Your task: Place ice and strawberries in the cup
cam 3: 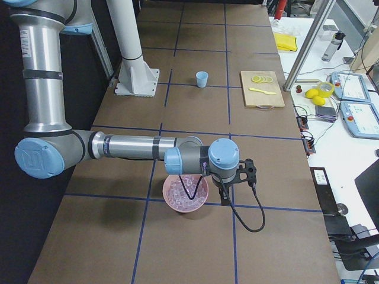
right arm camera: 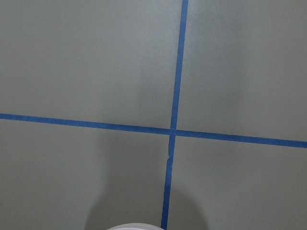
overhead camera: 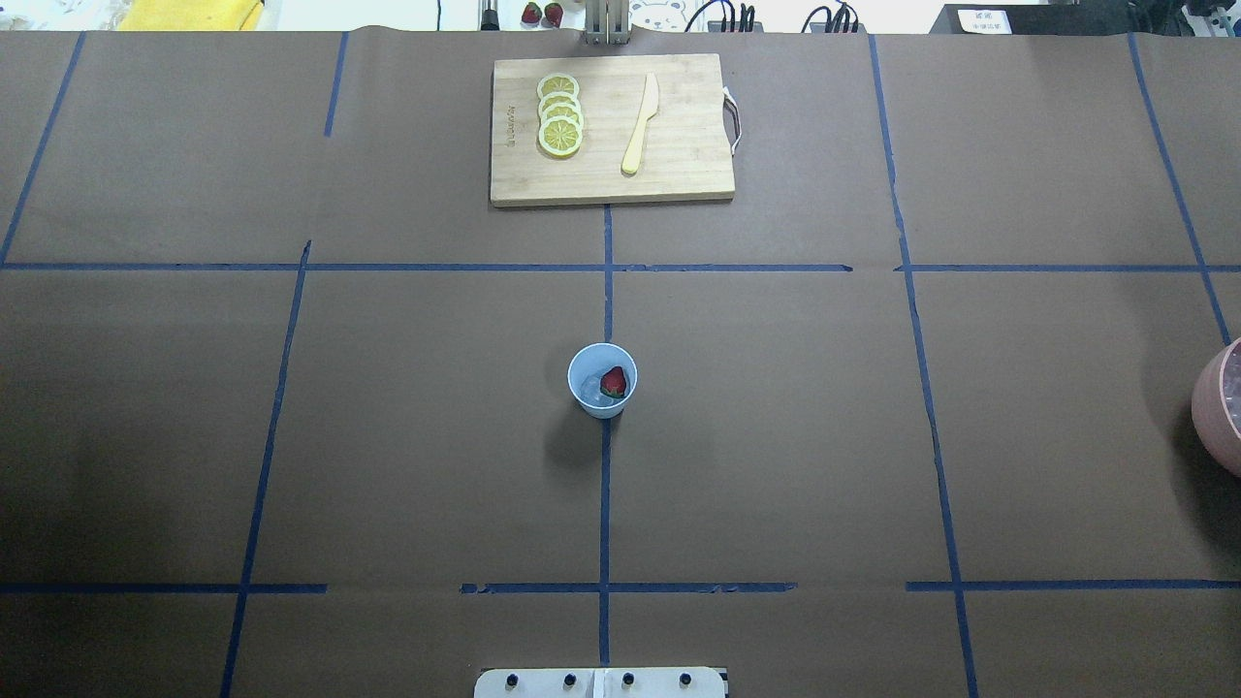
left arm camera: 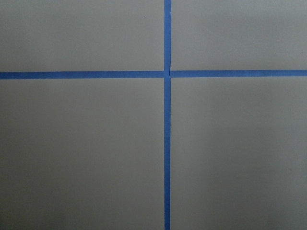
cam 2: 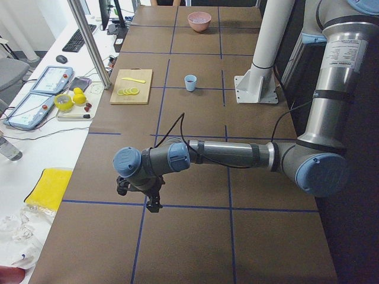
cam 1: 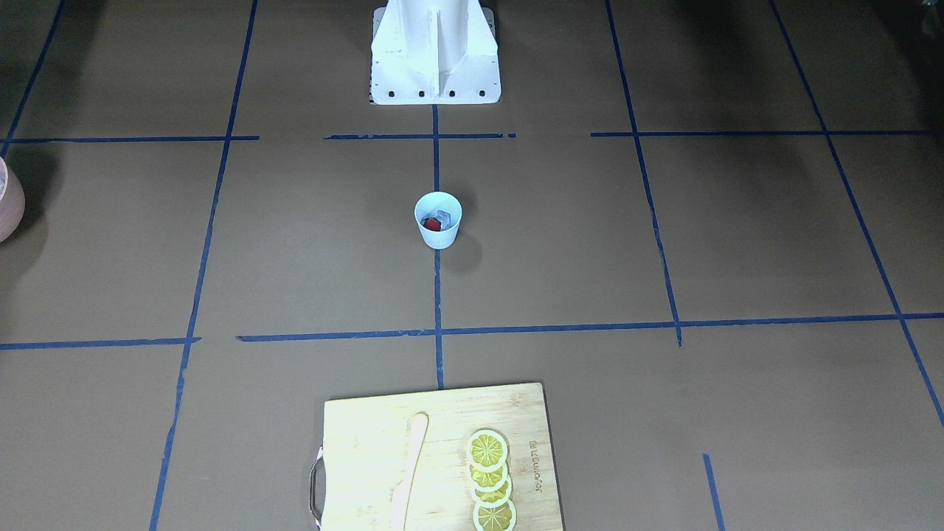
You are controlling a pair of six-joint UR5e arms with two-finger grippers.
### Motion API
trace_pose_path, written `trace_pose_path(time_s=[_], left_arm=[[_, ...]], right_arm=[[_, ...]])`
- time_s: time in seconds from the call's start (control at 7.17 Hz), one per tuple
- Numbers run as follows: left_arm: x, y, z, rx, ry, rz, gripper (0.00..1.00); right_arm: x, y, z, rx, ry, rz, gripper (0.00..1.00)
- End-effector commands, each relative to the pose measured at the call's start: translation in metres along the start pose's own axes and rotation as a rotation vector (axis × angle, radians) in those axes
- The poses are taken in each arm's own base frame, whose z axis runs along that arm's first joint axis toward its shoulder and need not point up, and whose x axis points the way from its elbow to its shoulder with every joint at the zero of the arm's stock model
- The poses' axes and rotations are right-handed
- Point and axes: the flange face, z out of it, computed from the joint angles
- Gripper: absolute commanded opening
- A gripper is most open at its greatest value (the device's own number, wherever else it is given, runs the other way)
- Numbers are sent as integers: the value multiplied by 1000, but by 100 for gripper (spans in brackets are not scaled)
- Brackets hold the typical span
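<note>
The left arm's dark two-finger gripper [cam 2: 153, 203] hangs high over the brown paper-covered table [overhead camera: 388, 436], far to the left of the cup. Only the side view shows it; its jaws are wide apart.

At the table's middle the small pale light-blue tapered cup [overhead camera: 602, 380] stands upright on a blue tape line [overhead camera: 605, 504]. Inside, the clear-bluish translucent ice cube [overhead camera: 590, 390] lies on the left and the small red strawberry [overhead camera: 613, 382] on the right, touching.

On the far side, a pale wooden cutting board [overhead camera: 679, 165] bears overlapping yellow lemon slices [overhead camera: 560, 126] and a pale wooden knife [overhead camera: 641, 124].

At the right, a pinkish round bowl [cam 3: 186, 194] holds clear ice pieces. The right gripper [cam 3: 224, 198] hangs just beside it; its jaws are spread wide.
</note>
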Motion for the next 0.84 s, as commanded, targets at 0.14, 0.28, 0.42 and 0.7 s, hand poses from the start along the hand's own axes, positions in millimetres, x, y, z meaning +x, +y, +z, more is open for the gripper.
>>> trace_pose_path(time_s=[0.14, 0.28, 0.42, 0.7], left_arm=[[2, -4, -3, 45, -10, 19, 100], [5, -8, -7, 80, -21, 15, 100], [5, -11, -9, 103, -28, 1, 100], [6, -12, -10, 111, -41, 4, 100]], right_arm=[[3, 0, 0, -1, 34, -1, 100], [3, 0, 0, 0, 38, -2, 100], [4, 0, 1, -3, 40, 1, 100], [5, 0, 1, -3, 46, 1, 100]])
